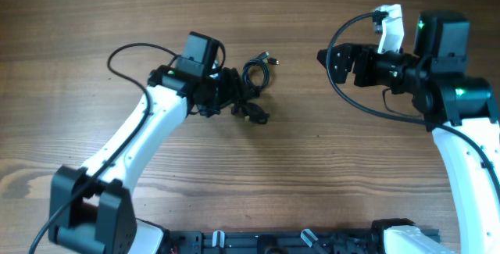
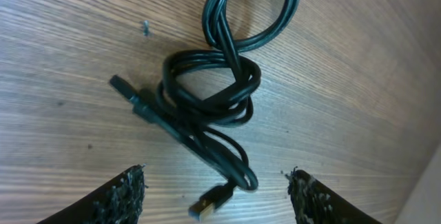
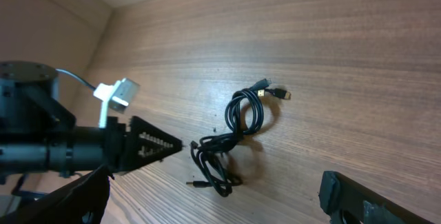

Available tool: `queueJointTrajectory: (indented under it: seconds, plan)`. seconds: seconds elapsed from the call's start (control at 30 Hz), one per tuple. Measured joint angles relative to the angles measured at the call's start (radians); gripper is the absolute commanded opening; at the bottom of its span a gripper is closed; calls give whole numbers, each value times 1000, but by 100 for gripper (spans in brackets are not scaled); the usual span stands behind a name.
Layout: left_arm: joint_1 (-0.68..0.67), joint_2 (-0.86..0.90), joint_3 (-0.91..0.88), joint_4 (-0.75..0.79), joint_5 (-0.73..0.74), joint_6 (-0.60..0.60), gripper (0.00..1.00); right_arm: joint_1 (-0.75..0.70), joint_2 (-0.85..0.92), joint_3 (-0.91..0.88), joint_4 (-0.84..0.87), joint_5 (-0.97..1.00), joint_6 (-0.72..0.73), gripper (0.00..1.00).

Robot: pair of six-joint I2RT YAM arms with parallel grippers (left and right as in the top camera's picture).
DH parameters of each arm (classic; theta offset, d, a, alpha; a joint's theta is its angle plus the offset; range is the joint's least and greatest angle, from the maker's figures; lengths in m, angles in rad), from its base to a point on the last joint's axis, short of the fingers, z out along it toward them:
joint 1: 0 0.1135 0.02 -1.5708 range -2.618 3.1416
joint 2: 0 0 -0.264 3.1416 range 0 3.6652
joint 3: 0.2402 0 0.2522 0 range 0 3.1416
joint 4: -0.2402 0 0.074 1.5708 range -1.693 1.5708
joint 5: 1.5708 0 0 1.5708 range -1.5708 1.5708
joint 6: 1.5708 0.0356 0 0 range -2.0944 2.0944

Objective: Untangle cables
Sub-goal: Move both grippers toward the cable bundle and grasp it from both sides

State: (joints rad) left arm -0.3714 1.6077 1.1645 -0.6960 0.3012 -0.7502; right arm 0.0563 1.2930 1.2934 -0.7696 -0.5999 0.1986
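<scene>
The cables (image 1: 255,74) lie as a small black tangle on the wooden table, a loop at the far end and a knotted bunch (image 1: 254,113) nearer. In the left wrist view the cables (image 2: 213,93) twist into a knot, and a gold-tipped plug (image 2: 207,207) lies between my fingers. My left gripper (image 1: 238,98) (image 2: 217,174) is open, low over the near end of the bundle, its pads (image 2: 127,193) apart on either side and clamping nothing. My right gripper (image 1: 332,57) (image 3: 215,182) is open, off to the right, facing the cables (image 3: 234,134) from a distance.
Thick black wires hang from the arms: a loop by the left arm (image 1: 129,51) and one over the right arm (image 1: 344,82). A black rail (image 1: 297,242) runs along the table's front edge. The left gripper's finger (image 3: 151,145) shows in the right wrist view.
</scene>
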Motion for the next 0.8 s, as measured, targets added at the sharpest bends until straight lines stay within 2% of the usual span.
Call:
queueJointTrajectory:
  seconds: [0.27, 0.37, 0.47, 0.53, 0.57, 0.8]
  plan:
    - [-65, 122, 0, 124, -13, -61, 69, 0, 32, 0, -8, -2, 6, 100]
    - [-95, 162, 0, 124, -17, -75, 57, 0, 32, 0, -10, -2, 6, 100]
    - [-116, 187, 0, 125, -16, -87, 40, 0, 32, 0, -12, -2, 6, 100]
    - [-127, 201, 0, 137, -20, -96, 19, 0, 32, 0, -12, -2, 6, 100]
    - [-136, 206, 0, 143, -30, -100, 4, 0, 32, 0, -15, -2, 7, 100]
    - [-116, 208, 0, 211, -27, -88, 4, 0, 32, 0, -31, -2, 7, 100]
